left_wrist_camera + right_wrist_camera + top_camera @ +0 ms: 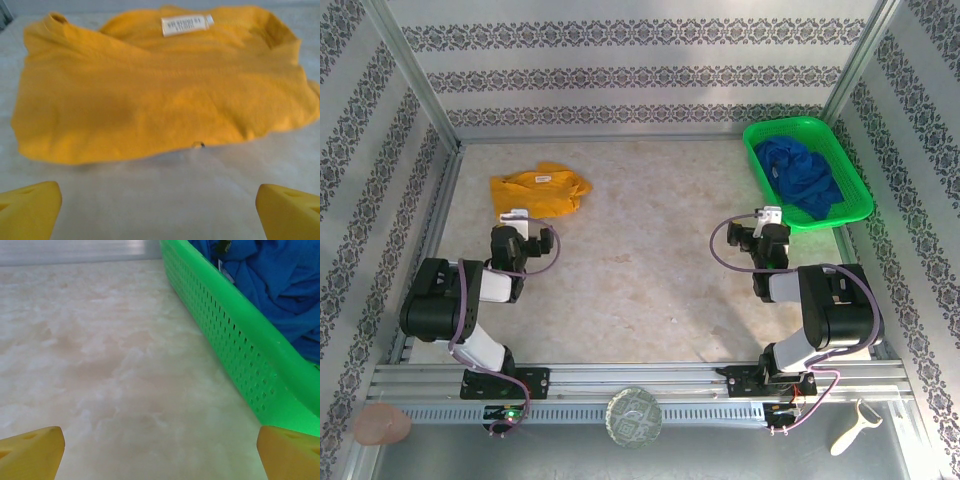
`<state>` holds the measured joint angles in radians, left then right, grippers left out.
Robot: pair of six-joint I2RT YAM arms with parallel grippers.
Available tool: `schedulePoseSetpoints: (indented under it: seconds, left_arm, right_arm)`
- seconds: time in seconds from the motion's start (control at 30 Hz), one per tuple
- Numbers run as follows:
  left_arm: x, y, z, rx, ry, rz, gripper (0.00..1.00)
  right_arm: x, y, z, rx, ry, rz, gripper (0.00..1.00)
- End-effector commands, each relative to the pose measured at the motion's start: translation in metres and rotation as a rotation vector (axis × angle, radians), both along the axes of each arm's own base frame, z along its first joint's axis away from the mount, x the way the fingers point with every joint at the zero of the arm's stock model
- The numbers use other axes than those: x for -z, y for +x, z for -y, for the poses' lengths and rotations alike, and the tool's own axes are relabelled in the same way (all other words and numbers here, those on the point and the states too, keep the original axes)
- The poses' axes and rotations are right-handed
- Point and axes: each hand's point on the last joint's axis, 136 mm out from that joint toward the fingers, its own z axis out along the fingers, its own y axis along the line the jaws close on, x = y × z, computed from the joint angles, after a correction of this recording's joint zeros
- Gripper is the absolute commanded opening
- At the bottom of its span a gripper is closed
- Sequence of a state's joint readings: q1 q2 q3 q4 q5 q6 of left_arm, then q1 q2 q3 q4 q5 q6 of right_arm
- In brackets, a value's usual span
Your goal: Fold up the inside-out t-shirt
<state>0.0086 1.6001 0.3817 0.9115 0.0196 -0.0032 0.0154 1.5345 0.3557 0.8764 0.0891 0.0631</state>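
Aluminium rail (640,380) runs along my near edge with both arm bases bolted to it. On the ledge nearer to me sit a round patterned disc (634,417), a pale peeler (850,428) at the right and a pinkish lump (382,424) at the left. Past the rail, the left gripper (516,214) points away from me over the marbled table (650,260). Its yellow fingers (30,210) are spread as wide as they go and hold nothing, with bare tabletop between them. The right gripper (770,213) sits level with it on the other side, equally wide apart and empty, also above bare table. Just beyond the left gripper, with a strip of table between them, the t-shirt (538,192) lies in the far-left part of the table. It is loosely bunched, orange-yellow, with its white label (185,24) facing up near its far edge. Beyond the right gripper, in the far-right corner, I see a green basket (790,124) with a blue garment (803,172) piled inside. From the right wrist, its perforated wall runs along the right of the fingers, near them but apart.
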Motion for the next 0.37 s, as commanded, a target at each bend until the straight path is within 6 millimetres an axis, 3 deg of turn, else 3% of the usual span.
schedulePoseSetpoints:
  seconds: [0.0, 0.33]
  left_arm:
    - [-0.0124, 0.0063, 0.0026, 0.023, -0.015, 0.044, 0.99]
    - [-0.012, 0.0065, 0.0022, 0.021, -0.014, 0.042, 0.99]
  right_arm:
    - [-0.0256, 0.0111, -0.0066, -0.037, -0.018, 0.096, 0.98]
    - [-0.0246, 0.0119, -0.0101, -0.067, -0.009, 0.087, 0.98]
